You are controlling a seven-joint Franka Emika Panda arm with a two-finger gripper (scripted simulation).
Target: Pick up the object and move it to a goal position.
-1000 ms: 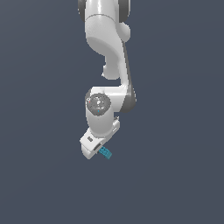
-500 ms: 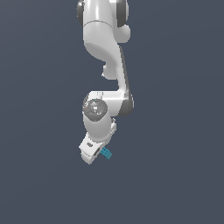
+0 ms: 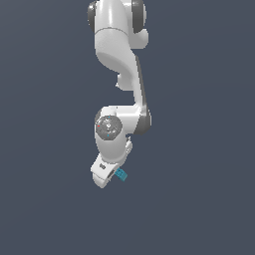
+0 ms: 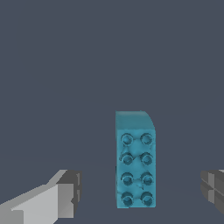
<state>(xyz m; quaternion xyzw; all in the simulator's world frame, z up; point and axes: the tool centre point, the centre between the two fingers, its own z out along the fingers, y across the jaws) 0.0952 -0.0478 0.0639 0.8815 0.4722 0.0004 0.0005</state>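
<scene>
plain slate-grey surface carries a teal studded block [image 4: 134, 159] between the fingers [image 4: 65, 199] of the released claw [image 4: 140, 197], untouched.

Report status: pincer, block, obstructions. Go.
White pincer open, fingers either side of the block, no contact. Small teal-blue studded rectangular block on the dark grey floor, not yet gripped. Nothing in the way.

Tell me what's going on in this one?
A white Panda arm is reaching down over a small teal studded brick lying on a plain grey surface. The wrist view shows the tool open, its two fingers on either side of the brick and apart from it. Nothing is gripped yet, so the pickup has not happened.
</scene>
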